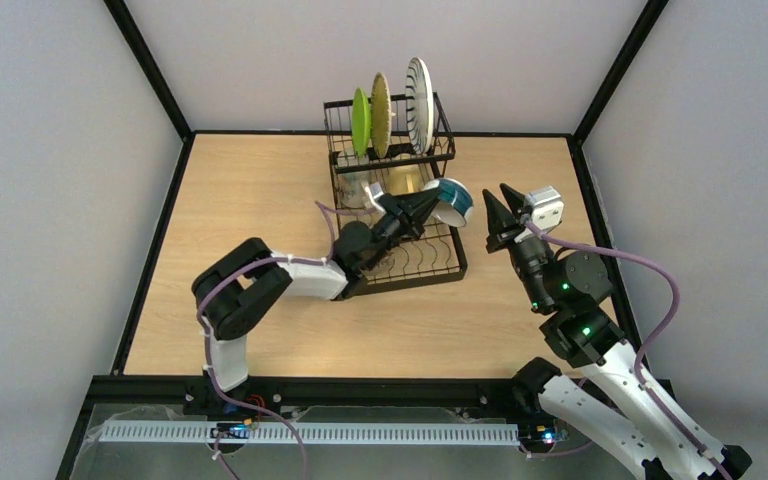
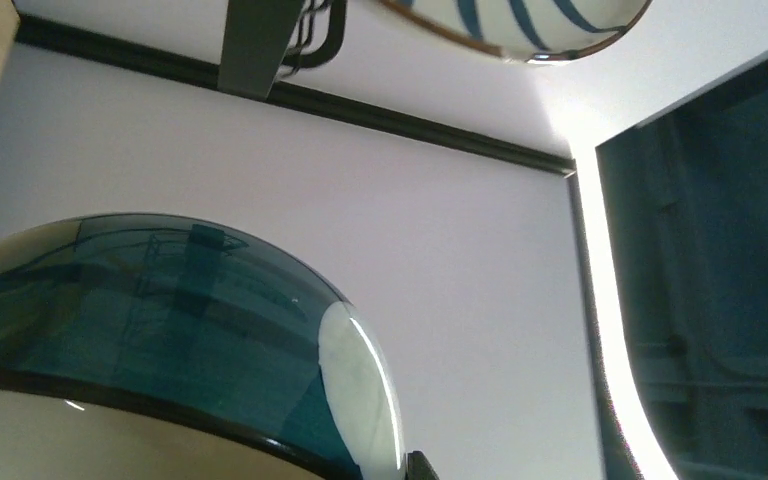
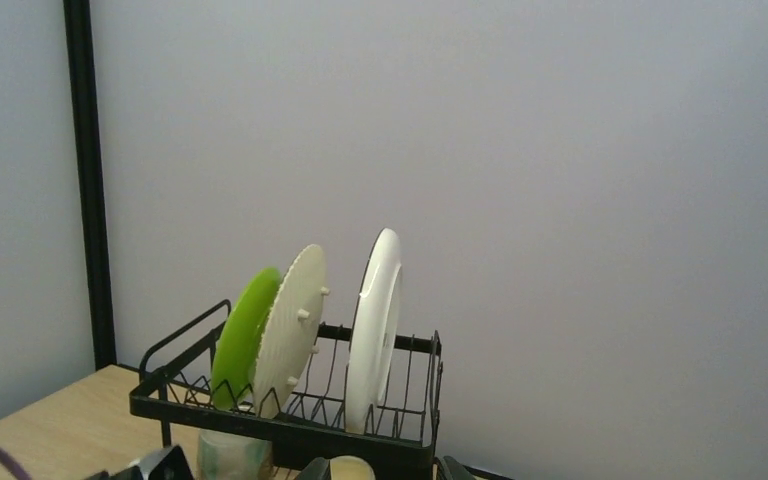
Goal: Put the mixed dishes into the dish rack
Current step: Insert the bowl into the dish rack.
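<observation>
The left claw (image 1: 428, 207) is clamped on the rim of the blue-patterned bowl (image 1: 455, 202) and holds it tipped on edge, off the worktop (image 1: 260, 200), above the right side of the dish rack (image 1: 430, 262) and its slotted lower tray. The left wrist view shows the bowl's glossy dark-blue outside filling the lower left, with a black fingertip (image 2: 420, 466) just beside it.

Three plates stand on edge in the raised basket tier at the back of the rack. The green plate (image 1: 360, 122) is on the left, the woven bamboo plate (image 1: 381, 115) is just beside it, and the blue-striped white plate (image 1: 420, 105) is on the right, a little apart from the other two. Under that tier, the clear tumbler (image 1: 354, 190) sits to the left and the pale yellow mug (image 1: 406, 180) to the right.

The right claw (image 1: 500, 205) hangs above the worktop just right of the rack, near the bowl without touching it. Its jaws are spread and hold nothing. Its wrist camera looks towards the rack and the three plates.
</observation>
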Action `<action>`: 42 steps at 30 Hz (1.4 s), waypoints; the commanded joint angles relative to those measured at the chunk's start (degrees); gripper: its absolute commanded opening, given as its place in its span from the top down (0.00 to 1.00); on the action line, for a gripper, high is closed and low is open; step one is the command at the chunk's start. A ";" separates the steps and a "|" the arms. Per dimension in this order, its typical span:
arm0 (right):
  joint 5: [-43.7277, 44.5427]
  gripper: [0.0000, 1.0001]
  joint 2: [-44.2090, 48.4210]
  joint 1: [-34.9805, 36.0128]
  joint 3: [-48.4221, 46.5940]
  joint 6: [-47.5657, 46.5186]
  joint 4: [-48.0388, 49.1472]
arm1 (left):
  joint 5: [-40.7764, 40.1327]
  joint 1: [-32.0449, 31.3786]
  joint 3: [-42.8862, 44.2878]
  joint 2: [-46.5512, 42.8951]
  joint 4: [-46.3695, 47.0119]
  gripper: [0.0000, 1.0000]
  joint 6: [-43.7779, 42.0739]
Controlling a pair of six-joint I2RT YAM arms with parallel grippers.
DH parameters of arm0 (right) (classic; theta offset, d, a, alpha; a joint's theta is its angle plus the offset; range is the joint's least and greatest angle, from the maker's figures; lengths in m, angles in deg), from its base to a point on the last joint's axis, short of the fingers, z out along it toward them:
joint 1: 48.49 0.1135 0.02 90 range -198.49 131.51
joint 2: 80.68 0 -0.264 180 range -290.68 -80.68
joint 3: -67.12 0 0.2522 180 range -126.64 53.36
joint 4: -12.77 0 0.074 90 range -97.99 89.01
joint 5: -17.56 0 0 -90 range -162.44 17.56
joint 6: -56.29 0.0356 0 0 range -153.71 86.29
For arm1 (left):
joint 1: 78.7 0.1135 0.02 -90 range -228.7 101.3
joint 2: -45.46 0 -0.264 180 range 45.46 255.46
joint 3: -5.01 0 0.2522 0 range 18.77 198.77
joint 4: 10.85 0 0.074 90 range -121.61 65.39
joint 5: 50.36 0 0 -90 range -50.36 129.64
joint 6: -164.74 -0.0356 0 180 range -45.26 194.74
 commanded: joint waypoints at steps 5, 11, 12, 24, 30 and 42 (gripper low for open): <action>1.85 0.41 1.04 -0.05 -1.15 2.59 -0.35 | 21.78 8.22 6.13 -6.81 -7.09 0.98 -20.71; 2.34 0.40 2.22 -0.10 0.18 3.35 -0.93 | 35.00 9.65 11.98 -6.83 -20.82 0.98 -39.60; 2.43 0.40 2.47 -0.06 0.44 3.39 -1.07 | 36.25 9.65 12.26 -6.72 -22.30 0.98 -41.72; 2.85 0.38 1.88 -0.04 4.00 3.12 1.08 | 41.31 9.56 10.44 -6.87 -33.36 0.99 -56.32; 2.29 0.37 -0.12 -0.07 5.57 3.25 2.63 | 42.88 9.56 8.27 -4.38 -29.05 0.98 -55.16; 2.50 0.36 -3.88 -0.05 7.85 3.32 5.41 | 44.38 9.64 6.04 5.67 -11.68 0.99 -44.52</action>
